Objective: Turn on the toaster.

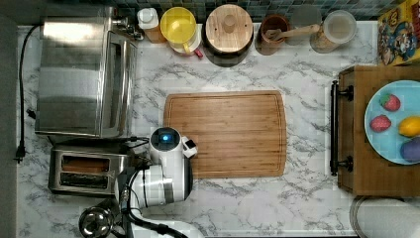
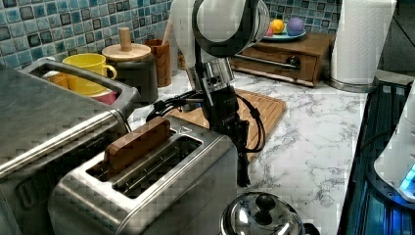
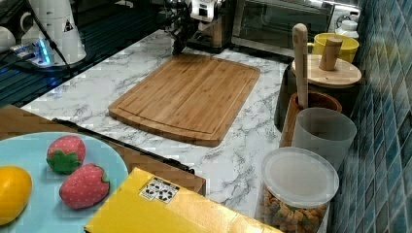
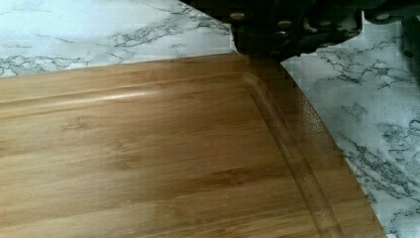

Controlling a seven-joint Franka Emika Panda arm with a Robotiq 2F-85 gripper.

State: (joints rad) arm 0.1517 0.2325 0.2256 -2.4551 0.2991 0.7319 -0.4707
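Counter (image 1: 307, 198) of marble carries the toaster oven (image 1: 81, 74); just beside it stands the toaster (image 2: 147, 181), with a slice in one slot. Its end faces the gripper (image 2: 242, 169), which hangs close there, probably to press the lever; whether the fingers are apart, I cannot tell.

Top view overhead; left, right views low, opposite ends; wrist close; all share cutting board (image 1: 225, 133).

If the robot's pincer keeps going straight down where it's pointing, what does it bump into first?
Probably the marble counter beside the toaster, near the cutting board corner. The pincer points down alongside the toaster's end; depth is unclear.
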